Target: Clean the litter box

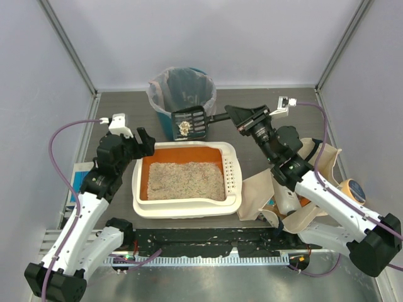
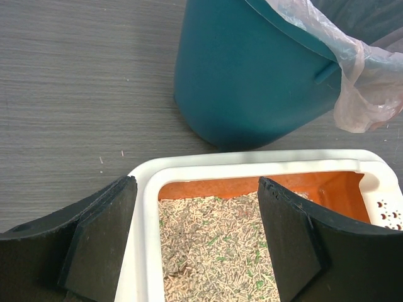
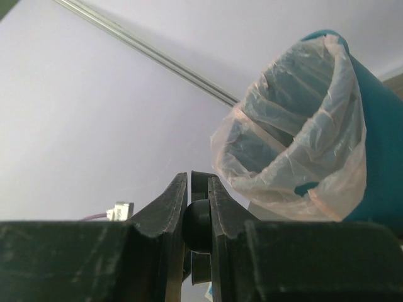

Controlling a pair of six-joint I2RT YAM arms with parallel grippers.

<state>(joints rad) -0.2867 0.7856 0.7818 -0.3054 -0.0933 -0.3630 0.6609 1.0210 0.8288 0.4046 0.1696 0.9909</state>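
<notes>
Overhead, the litter box [image 1: 182,209] sat at the centre of the frame on the grey table [image 1: 126,104], its perforated end toward the right and its grey-beige litter [image 1: 186,179] spread inside the orange walls. Only that view showed the black slotted scoop [image 1: 189,124] whole. It lay just above the box's upper edge in the picture, overlapping the lower part of the teal bin [image 1: 182,88], with a pale clump on its slots. The right gripper [image 1: 234,117] was clamped tight on the scoop's handle.

The right wrist view showed that grip up close, both fingers [image 3: 169,211] pinched against the round black handle [image 3: 198,225], but the scoop's head was cut off from the frame. The bin [image 3: 378,126] and its clear liner [image 3: 296,126] filled the right of that picture.

The left gripper [image 1: 143,141] hovered at the box's upper left corner, its jaws wide apart with nothing held. Its wrist view alone resolved the litter as pellets flecked with green [image 2: 217,251]. There the box's white rim [image 2: 252,160] crossed between the fingers [image 2: 101,245], and the bin [image 2: 252,69] stood just beyond. Whether bin and box touched could not be told.

At the right of the overhead view a beige cloth tote bag [image 1: 261,189] lay beside the box, much of it hidden under the right arm. A roll with a blue centre [image 1: 351,190] sat at the far right.
</notes>
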